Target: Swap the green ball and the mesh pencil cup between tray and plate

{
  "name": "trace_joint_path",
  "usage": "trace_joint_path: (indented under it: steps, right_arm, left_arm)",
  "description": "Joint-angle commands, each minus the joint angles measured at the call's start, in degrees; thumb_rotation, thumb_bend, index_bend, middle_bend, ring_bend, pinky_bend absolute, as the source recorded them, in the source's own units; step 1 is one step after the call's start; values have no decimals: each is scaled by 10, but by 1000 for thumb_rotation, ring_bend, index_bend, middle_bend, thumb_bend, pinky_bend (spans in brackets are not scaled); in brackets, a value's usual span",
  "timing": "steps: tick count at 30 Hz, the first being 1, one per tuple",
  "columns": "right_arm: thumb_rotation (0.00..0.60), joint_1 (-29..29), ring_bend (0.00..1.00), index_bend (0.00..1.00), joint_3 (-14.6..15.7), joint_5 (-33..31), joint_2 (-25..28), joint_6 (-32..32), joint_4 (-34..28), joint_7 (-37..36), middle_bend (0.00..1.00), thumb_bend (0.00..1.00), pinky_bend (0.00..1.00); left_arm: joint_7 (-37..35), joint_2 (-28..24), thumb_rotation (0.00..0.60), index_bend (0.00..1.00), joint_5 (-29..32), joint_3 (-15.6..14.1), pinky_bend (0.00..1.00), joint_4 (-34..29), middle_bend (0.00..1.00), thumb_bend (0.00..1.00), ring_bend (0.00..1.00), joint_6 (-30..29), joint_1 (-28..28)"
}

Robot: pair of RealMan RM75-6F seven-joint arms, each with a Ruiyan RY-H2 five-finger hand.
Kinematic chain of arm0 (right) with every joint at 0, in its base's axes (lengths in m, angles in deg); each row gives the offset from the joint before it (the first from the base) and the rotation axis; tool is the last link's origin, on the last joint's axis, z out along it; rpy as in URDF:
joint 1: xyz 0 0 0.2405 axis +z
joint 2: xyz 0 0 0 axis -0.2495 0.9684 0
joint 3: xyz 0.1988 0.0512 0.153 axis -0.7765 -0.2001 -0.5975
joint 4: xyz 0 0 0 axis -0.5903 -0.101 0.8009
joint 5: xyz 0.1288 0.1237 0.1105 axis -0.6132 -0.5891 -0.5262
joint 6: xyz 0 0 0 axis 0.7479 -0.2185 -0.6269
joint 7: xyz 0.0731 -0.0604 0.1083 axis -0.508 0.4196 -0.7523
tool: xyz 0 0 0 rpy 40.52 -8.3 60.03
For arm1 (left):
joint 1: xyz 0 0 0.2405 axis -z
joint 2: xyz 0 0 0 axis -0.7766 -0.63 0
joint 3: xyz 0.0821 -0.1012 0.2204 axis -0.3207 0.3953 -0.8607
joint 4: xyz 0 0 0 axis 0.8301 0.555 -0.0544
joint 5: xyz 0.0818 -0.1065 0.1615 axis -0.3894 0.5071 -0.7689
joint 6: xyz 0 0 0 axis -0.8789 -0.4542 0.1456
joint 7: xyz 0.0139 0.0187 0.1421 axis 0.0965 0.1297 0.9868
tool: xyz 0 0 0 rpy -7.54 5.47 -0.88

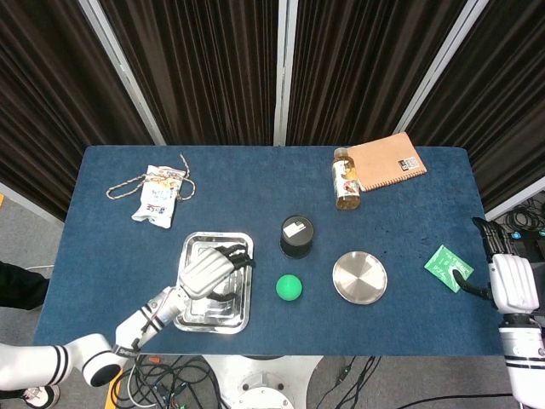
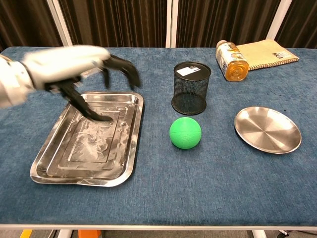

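Note:
The green ball [image 1: 289, 287] [image 2: 185, 132] lies on the blue cloth between the steel tray [image 1: 238, 319] [image 2: 54, 171] and the round steel plate [image 1: 358, 277] [image 2: 267, 130]. The black mesh pencil cup [image 1: 296, 236] [image 2: 190, 88] stands upside down just behind the ball, also on the cloth. My left hand [image 1: 207, 270] [image 2: 74, 67] hovers over the tray with its fingers spread and nothing in it. My right hand [image 1: 508, 282] hangs off the table's right edge in the head view, fingers extended and holding nothing.
A drink bottle [image 1: 344, 178] [image 2: 231, 60] lies beside a tan notebook [image 1: 387, 161] [image 2: 267, 51] at the back right. A snack packet [image 1: 156, 200] and a rope [image 1: 128, 186] lie at the back left. A green card [image 1: 448, 266] sits near the right edge.

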Motion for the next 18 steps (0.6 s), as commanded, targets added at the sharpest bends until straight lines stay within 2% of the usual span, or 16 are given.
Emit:
trace_joint_path:
  steps: [1,9,18]
  right_arm:
    - [600,2,0,0,0,-6,-1,8,0,2,75,176,175]
    - [600,-1,0,0,2,-15,-3,14,12,-12,76,176,175]
    - [600,-10,0,0,2,-20,-5,10,29,-36,76,176,175]
  left_arm:
    - [6,46,600,259,-24,5,402,25,259,155,179,7,17]
    - [0,111,600,255,-61,29,390,95,251,156,178,21,57]
    - [-21,150,600,234,-75,35,378,156,223,156,161,35,86]
